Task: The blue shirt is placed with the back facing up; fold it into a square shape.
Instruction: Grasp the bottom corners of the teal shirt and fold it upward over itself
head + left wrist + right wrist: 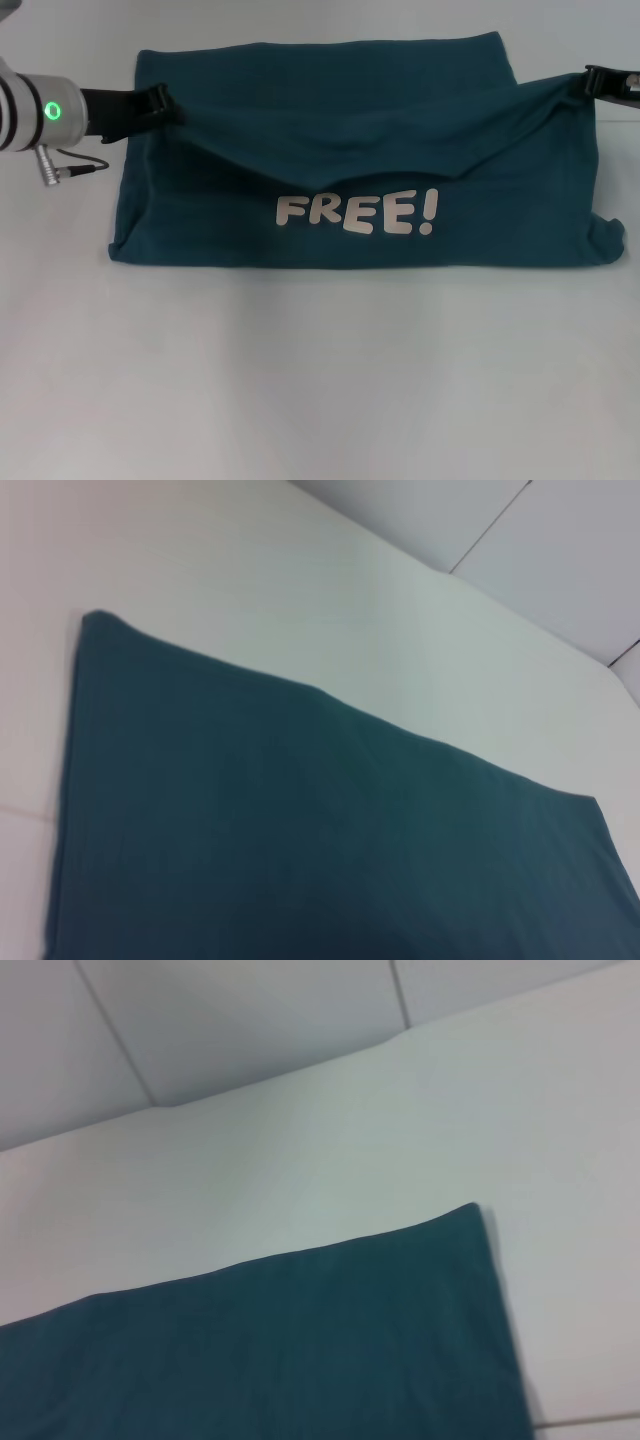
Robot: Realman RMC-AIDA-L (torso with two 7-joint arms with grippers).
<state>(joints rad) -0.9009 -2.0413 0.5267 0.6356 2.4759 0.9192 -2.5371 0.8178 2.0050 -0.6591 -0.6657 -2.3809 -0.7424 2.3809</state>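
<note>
Between the left gripper [165,100] and right gripper [590,82], apparently both pinching it, hangs the blue shirt [360,160].

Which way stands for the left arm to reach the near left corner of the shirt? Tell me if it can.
Probably yes. The left gripper sits at the shirt's left edge, and the near left corner lies flat on bare table on that same side, nothing over it. It appears to grip the folded flap and would need to release first.

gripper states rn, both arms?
Left gripper: closed on the blue shirt at its left edge, holding up the folded layer.
Right gripper: closed on the shirt's right edge, likewise.
</note>
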